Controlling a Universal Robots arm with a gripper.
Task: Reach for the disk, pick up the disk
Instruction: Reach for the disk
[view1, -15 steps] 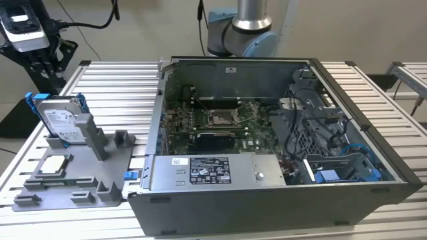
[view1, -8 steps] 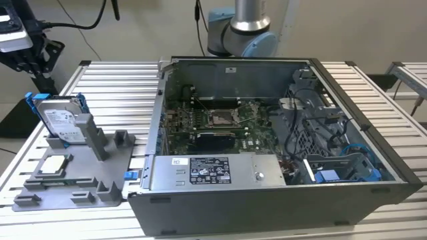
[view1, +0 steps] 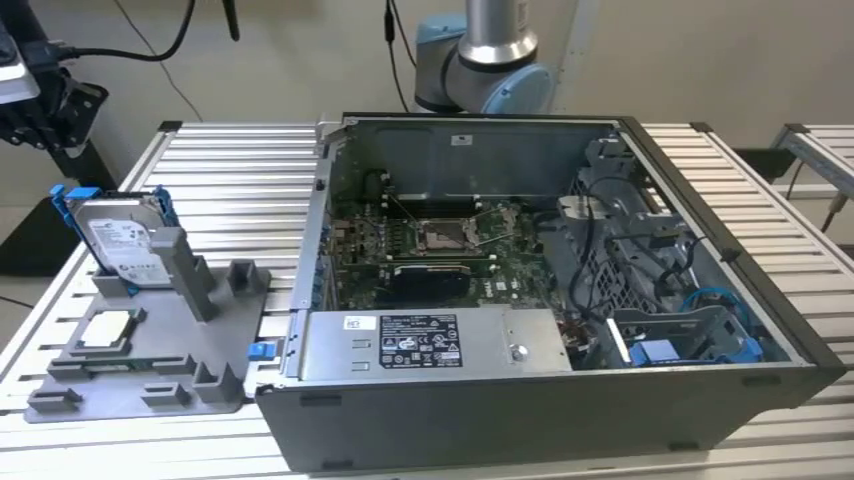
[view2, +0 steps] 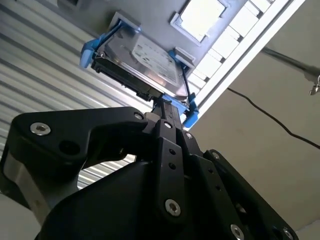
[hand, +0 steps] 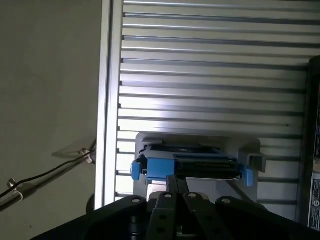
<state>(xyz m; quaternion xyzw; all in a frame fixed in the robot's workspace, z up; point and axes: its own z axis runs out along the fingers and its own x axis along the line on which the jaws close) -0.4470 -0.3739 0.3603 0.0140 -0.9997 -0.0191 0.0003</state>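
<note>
Disk: the disk (view1: 118, 238) stands tilted in a grey holder (view1: 214, 350), left of the exterior view.
Gripper: the gripper (view2: 168, 111) is clenched, holding nothing (disk well apart).
Tip: probably open wide first, lined up with the blue rails (view2: 90, 50).

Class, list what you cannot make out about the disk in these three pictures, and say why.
1. Disk bottom: exterior view, hidden behind the grey holder.
2. Disk face: first wrist view, seen edge-on, the gripper covering part.
3. Disk's near edge: second wrist view, behind the gripper.
4. Label print: exterior view, too small.
</note>
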